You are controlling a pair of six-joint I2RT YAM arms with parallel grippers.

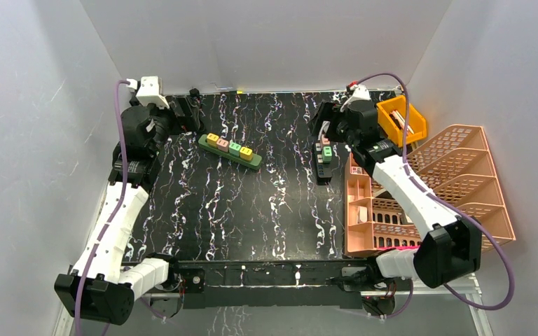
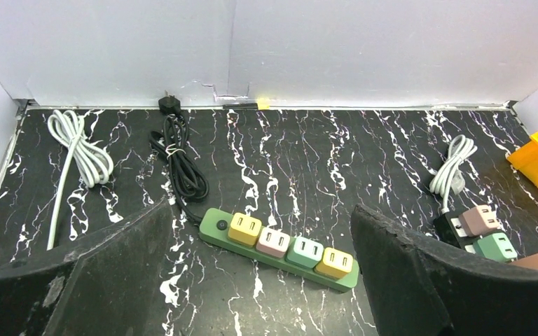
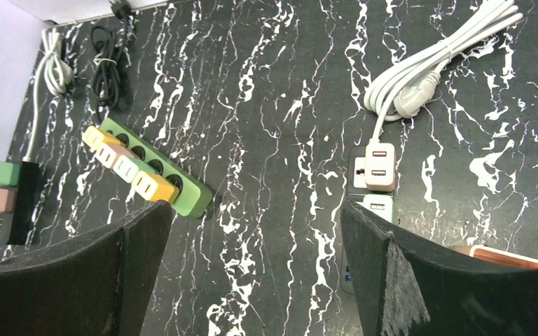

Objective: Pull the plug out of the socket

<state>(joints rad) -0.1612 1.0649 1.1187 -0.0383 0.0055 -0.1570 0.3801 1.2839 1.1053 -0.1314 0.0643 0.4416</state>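
A green socket strip (image 1: 230, 152) lies at the back middle of the black marbled table, carrying a row of plugs: yellow (image 2: 245, 228), pink (image 2: 274, 241), mint (image 2: 305, 250) and yellow (image 2: 336, 262). A black socket strip (image 1: 324, 159) to its right holds a pink plug (image 3: 380, 166) and a mint plug (image 3: 378, 206). My left gripper (image 1: 185, 112) hovers open behind the green strip's left end, nothing between its fingers. Above the black strip's far end my right gripper (image 1: 322, 122) is open and empty too.
Coiled cables lie along the back: white (image 2: 77, 150), black (image 2: 178, 157), white (image 2: 452, 168). Another black strip with mint and pink plugs (image 3: 0, 185) sits at far left. An orange bin (image 1: 401, 119) and salmon trays (image 1: 455, 182) stand at the right.
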